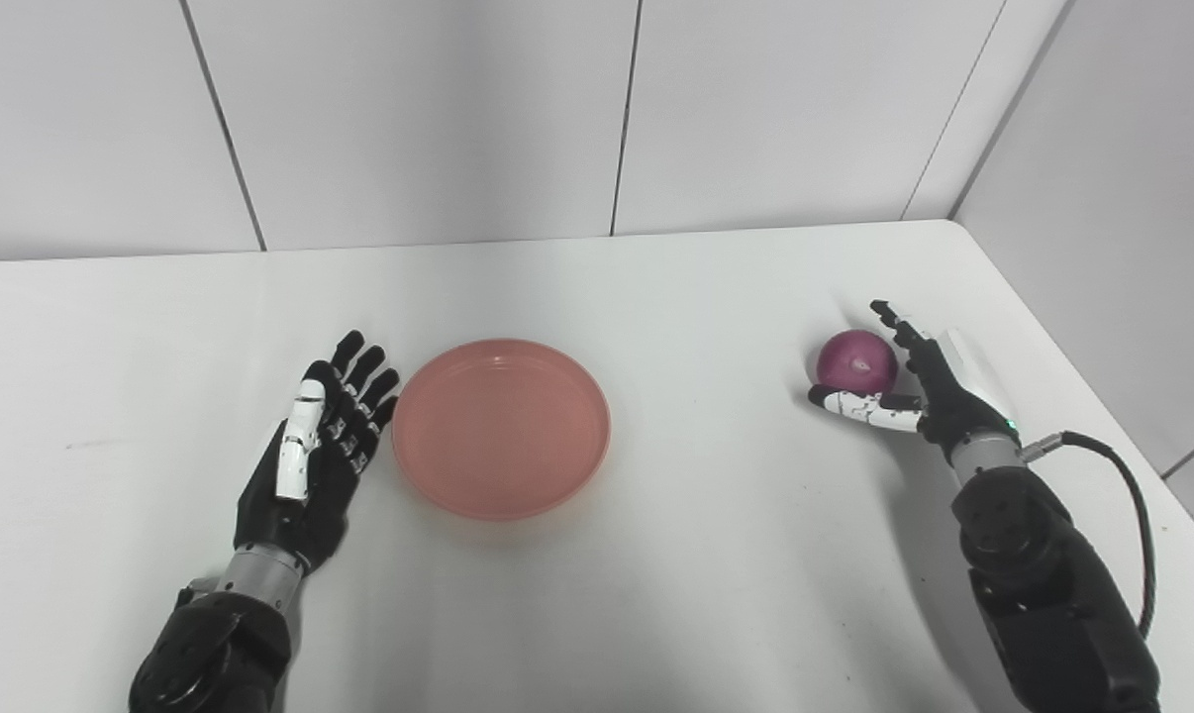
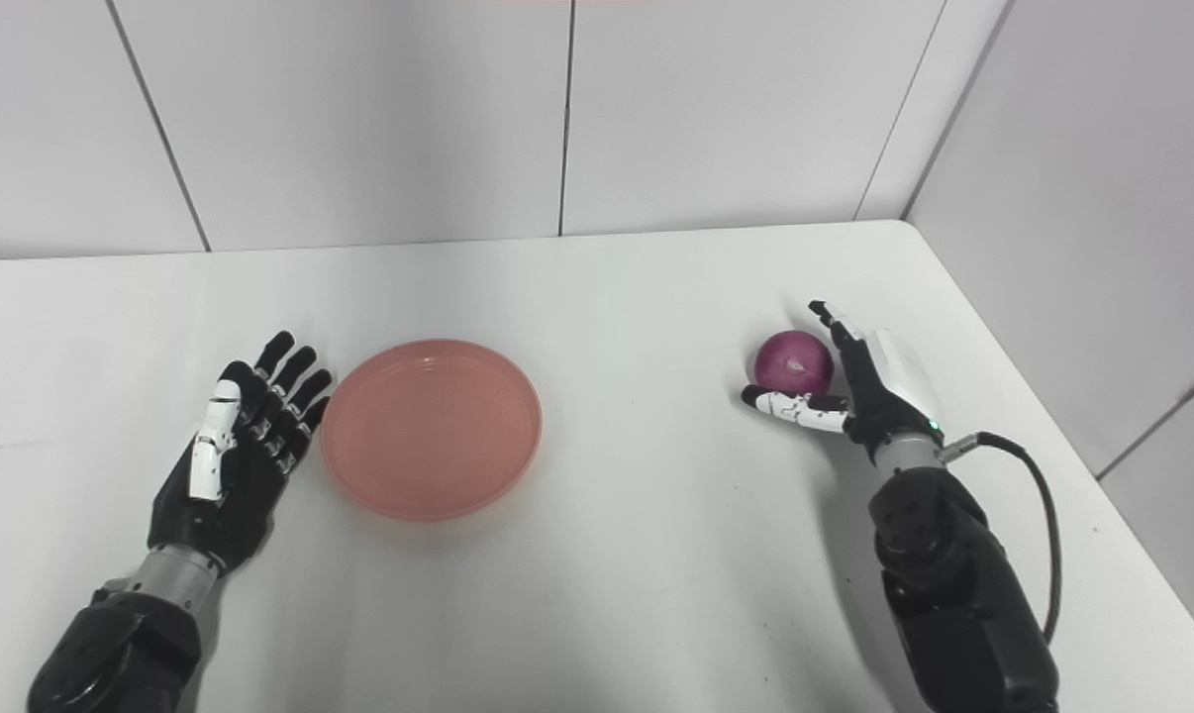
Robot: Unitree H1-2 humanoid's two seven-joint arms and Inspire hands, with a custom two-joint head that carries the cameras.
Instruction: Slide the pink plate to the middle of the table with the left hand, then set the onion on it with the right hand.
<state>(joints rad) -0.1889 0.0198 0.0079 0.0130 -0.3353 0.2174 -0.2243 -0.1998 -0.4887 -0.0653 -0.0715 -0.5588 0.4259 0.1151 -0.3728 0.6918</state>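
Where the right arm enters from the lower right, the right hand (image 1: 909,381) cups the onion (image 1: 857,361): thumb lying under its near side, fingers (image 1: 896,324) raised along its right flank; whether they grip it or merely rest against it cannot be told.

Onion: round, purple-red, glossy, small pale mark on the skin; located near the right edge of the desk (image 1: 716,515).

Left hand (image 1: 315,446): open, palm up, holding nothing; fingertips just beside the left rim of the pink plate (image 1: 501,428).

Pink plate: round, shallow, raised rim, nothing on it; located left of the desk's centre, well apart from the onion.

Desk: white, bare surface between plate and onion.

Surroundings: grey panelled walls (image 1: 439,109) behind and to the right; black cable (image 1: 1132,495) looping from the right wrist.
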